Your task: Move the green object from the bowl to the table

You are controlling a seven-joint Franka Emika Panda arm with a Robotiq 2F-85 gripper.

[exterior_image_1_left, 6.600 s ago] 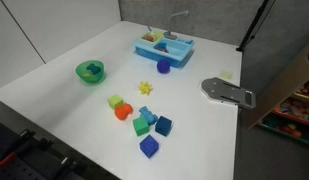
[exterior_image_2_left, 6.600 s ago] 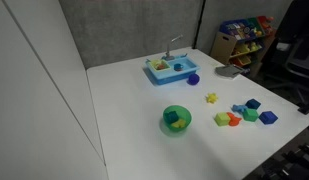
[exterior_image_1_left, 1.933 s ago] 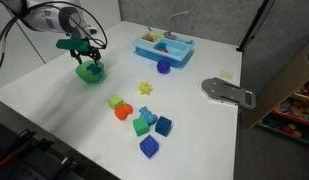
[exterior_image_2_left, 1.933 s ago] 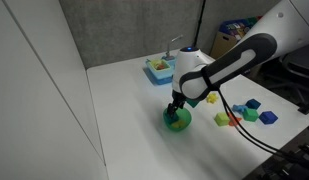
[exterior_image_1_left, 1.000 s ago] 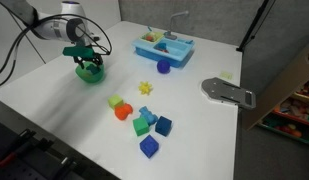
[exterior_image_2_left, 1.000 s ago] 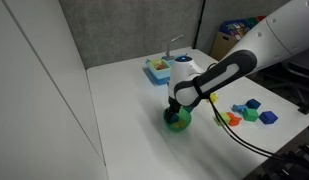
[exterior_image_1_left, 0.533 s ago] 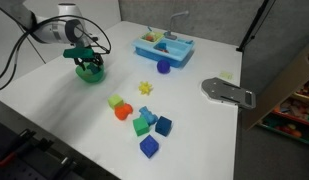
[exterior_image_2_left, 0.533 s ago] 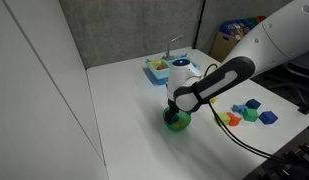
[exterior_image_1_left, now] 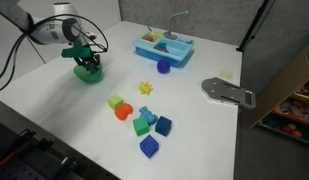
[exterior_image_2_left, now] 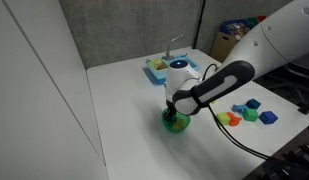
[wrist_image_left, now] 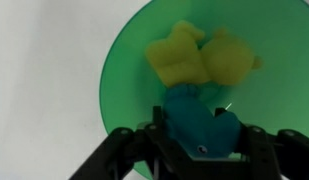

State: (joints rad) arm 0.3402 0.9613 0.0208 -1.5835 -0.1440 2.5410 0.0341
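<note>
Green object (wrist_image_left: 199,125) lies in bowl (wrist_image_left: 116,85) next to two yellow pieces (wrist_image_left: 184,55), visible in wrist view. Both exterior views show gripper (exterior_image_1_left: 87,64) (exterior_image_2_left: 175,115) low over bowl on table (exterior_image_1_left: 54,110), yellow contents visible in the second. Jaws flank object; can't tell if clamped.

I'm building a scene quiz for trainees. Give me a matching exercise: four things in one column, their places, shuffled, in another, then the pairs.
Things:
1 teal-green piece
2 purple object
3 yellow star
4 dark blue block

Places:
A on the table beside the light blue tray
B in the green bowl, between the fingers
C in the block cluster, farthest from the tray
D alone on the table between tray and cluster

Pairs: 1-B; 2-A; 3-D; 4-C
</note>
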